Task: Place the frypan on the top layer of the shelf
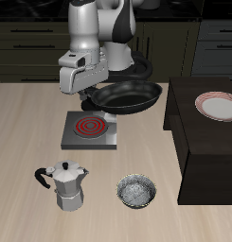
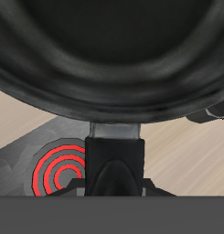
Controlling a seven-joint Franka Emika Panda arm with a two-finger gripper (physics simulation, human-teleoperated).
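My gripper (image 1: 93,95) pinches the frypan (image 1: 127,95) handle above the burner (image 1: 89,130); I carry it level toward the shelf (image 1: 205,142).

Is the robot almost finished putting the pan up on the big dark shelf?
About halfway. Done: the round black frypan is off the grey burner plate with red rings and up in the air. In hand: the gripper is shut on its handle, as the wrist view shows. Left: carry it over to the dark brown shelf and set it on the flat top, where a pink-rimmed plate already sits.
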